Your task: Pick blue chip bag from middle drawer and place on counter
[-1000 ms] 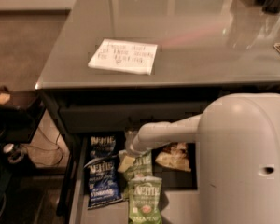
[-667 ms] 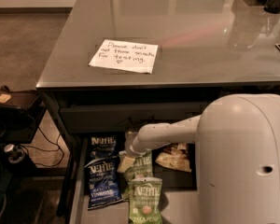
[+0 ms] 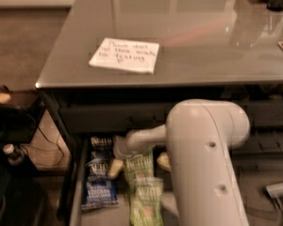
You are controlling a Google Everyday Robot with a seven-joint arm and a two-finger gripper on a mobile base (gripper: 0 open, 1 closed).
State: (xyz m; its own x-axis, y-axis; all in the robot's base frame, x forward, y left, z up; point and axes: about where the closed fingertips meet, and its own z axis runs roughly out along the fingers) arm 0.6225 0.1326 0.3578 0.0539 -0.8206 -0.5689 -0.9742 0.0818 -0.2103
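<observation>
In the camera view, the gripper (image 3: pixel 117 163) was down inside the middle drawer (image 3: pixel 77 187), at the end of the pale forearm, below the counter (image 3: pixel 203 46) edge; whether it was open or closed could not be told. The blue chip bag (image 3: pixel 100 188) lay flat on the drawer floor just beside it, to the picture's left and a little nearer the drawer front. Its long axis ran front to back, with the lighter band at the near end. Green bags (image 3: pixel 142 192) lay on the gripper's other side. Compared with the earlier frames, the forearm and wrist had shifted left towards the blue bag, and the blue bag itself had shifted slightly left, while the green bags looked unmoved.
</observation>
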